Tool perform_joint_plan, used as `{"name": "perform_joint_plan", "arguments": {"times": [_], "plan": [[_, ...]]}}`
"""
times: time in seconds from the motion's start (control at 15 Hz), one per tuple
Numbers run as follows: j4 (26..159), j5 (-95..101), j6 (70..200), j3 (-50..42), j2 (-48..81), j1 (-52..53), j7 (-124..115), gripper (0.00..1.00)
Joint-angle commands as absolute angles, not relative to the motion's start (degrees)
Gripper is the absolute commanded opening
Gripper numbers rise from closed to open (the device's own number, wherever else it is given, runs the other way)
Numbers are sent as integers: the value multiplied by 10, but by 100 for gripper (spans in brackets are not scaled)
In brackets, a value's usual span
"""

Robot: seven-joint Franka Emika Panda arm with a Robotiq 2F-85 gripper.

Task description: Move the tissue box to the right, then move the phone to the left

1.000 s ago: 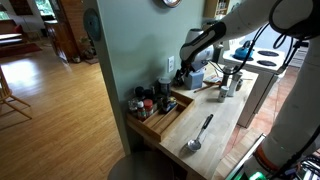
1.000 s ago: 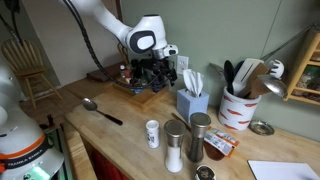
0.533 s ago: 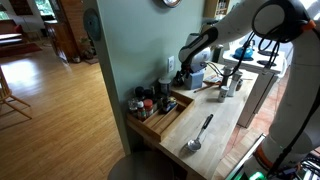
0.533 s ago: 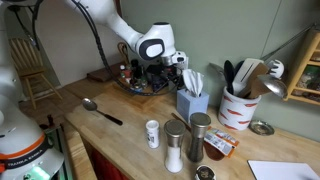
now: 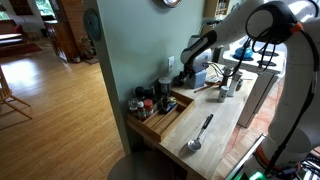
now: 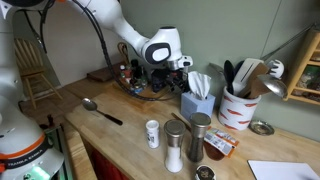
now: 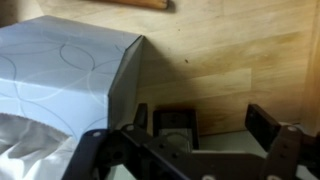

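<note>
I see bare planks on the wooden tabletop (image 6: 110, 135) in front of the pale bluish-white rectangular tissue box (image 6: 197, 101) — yet a white cylindrical utensil crock (image 6: 238, 110) stands near its far side, and tall shakers (image 6: 174, 148) stand forward. My hand (image 6: 183, 72) gapes wide, empty — the box is just beside one finger.

Wall (image 5: 125, 50), grey-green: being met by a wooden counter (image 6: 120, 145). Plank floor (image 5: 50, 100), honey-toned: being lit by daylight from a window (image 5: 40, 6). Wooden chair (image 6: 30, 75) and shelf (image 6: 302, 75): being shown at opposite edges.
</note>
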State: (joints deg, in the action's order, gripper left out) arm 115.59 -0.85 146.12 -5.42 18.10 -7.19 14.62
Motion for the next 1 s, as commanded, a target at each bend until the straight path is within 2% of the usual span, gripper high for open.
{"name": "perform_joint_plan", "arguments": {"times": [0.0, 0.47, 0.93], "plan": [[1143, 18, 1458, -62, 193, -79, 130, 100], [1138, 11, 1422, -38, 157, -69, 134, 100], [1111, 4, 1449, -33, 191, -66, 127, 100]]}}
